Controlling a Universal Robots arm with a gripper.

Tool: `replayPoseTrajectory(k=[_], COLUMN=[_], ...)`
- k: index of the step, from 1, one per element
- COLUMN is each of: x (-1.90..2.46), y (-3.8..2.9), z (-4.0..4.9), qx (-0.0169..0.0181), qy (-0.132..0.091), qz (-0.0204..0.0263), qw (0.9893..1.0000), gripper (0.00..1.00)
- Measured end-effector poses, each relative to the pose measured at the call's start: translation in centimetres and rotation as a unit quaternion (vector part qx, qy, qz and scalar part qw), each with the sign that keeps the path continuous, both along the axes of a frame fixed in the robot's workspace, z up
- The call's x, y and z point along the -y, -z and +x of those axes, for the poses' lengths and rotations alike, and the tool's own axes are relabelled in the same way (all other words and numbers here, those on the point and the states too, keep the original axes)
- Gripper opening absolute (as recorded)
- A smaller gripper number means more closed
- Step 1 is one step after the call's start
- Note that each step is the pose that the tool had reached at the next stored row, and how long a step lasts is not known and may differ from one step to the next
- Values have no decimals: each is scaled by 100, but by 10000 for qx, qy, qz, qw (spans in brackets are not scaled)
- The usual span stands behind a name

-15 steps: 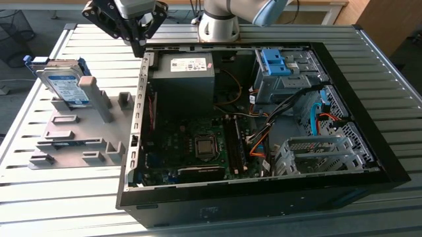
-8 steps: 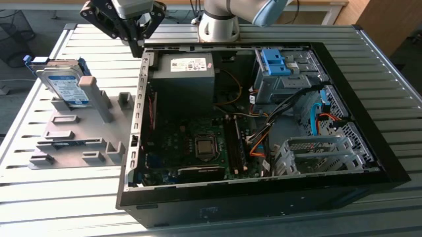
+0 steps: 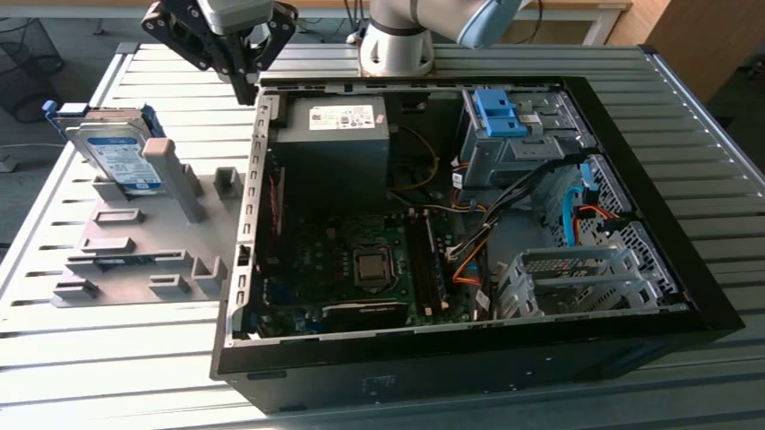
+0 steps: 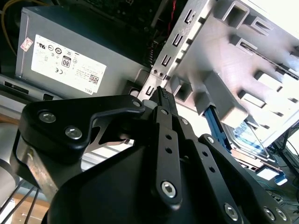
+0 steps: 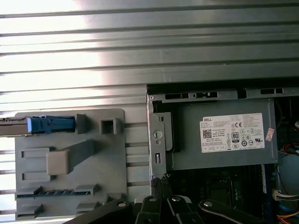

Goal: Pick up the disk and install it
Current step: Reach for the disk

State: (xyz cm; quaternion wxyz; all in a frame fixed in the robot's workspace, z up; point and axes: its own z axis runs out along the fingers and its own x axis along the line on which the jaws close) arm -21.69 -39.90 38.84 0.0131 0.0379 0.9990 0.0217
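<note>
Gripper (image 3: 247,85) hovering above rear corner of computer case (image 3: 478,376), jaws closing on nothing, pressed together. Disk (image 3: 120,152) standing on edge in grey fixture (image 3: 132,260), lying toward exterior view's left of gripper, near but apart, thin edge facing up.

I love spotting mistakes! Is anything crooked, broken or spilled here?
Nothing looks broken or spilled. The disk stands on edge in the grey holder, and the case lies open with cables showing, but both look meant that way.
</note>
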Motion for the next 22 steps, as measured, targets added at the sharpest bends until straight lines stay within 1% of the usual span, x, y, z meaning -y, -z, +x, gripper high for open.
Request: replayPoseTrajectory(k=[22], x=[0], y=[5], z=[-85], qx=[0], qy=[0], qz=[0], qw=[10000], gripper=[11])
